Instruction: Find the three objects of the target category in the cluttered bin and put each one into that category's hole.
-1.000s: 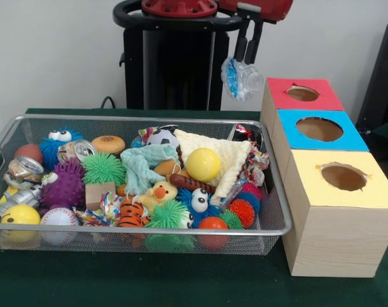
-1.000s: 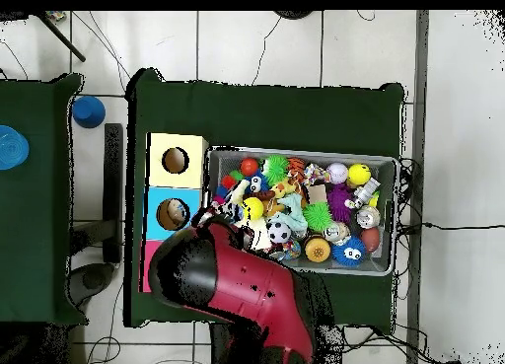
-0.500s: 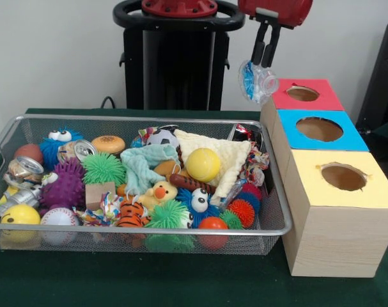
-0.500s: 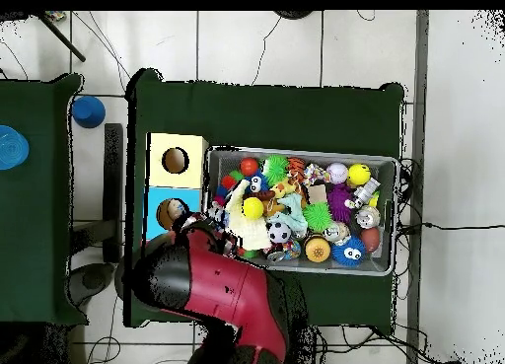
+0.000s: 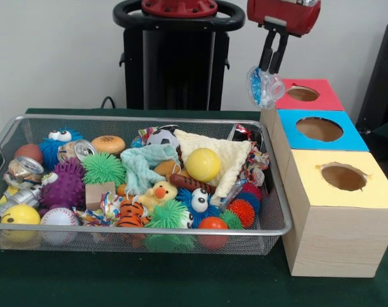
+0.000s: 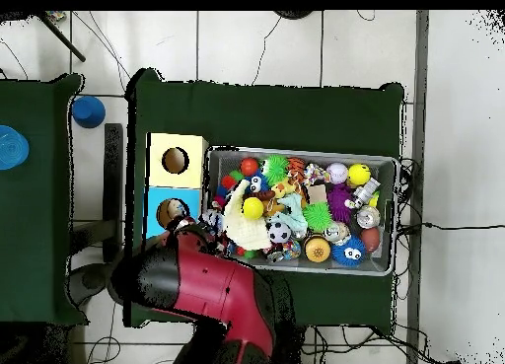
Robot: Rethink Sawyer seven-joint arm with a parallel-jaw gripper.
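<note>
Crinkled clear bluish plastic bottle [image 5: 264, 86], dangling pinched in the hand [image 5: 271, 68], beside red-faced box [image 5: 303, 94]

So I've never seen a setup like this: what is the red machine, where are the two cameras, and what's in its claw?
The red machine is a robot arm on a black pedestal behind the table. One camera faces it across the table; the other looks straight down, where the arm fills the lower left. On the green table sit a wire basket full of toys, balls and dented cans, and three wooden boxes with round holes, topped red, blue and yellow. The gripper hangs in the air beside the red box, shut on a small clear bluish plastic bottle.
</note>
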